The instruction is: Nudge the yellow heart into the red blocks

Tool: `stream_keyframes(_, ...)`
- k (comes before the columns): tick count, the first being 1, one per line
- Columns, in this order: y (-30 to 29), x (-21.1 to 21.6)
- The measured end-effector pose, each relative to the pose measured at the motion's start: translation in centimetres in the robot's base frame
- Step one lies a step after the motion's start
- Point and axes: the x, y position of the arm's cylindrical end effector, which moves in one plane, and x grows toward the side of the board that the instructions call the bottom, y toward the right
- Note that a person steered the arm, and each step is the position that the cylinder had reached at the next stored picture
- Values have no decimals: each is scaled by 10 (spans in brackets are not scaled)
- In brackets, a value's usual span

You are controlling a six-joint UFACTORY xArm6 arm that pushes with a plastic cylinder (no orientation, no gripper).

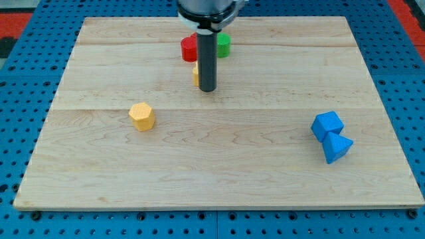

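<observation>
My rod comes down from the view's top centre and my tip (207, 89) rests on the board. A yellow block (196, 73), probably the heart, is mostly hidden behind the rod; only a sliver shows at the rod's left, just above the tip. A red block (189, 48) lies right above it, partly hidden by the rod. A green block (224, 45) peeks out on the rod's right. I cannot tell whether the yellow sliver touches the red block.
A yellow hexagonal block (142, 117) sits at the left centre. A blue cube (327, 125) and a blue triangular block (337, 148) touch each other at the right. The wooden board (212, 179) lies on a blue pegboard.
</observation>
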Motion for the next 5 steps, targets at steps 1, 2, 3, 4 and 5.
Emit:
stream_keyframes(1,-6,-27)
stream_keyframes(2,1,-55)
stream_keyframes(3,7,-58)
stream_keyframes(4,-16,34)
stream_keyframes(5,-69,118)
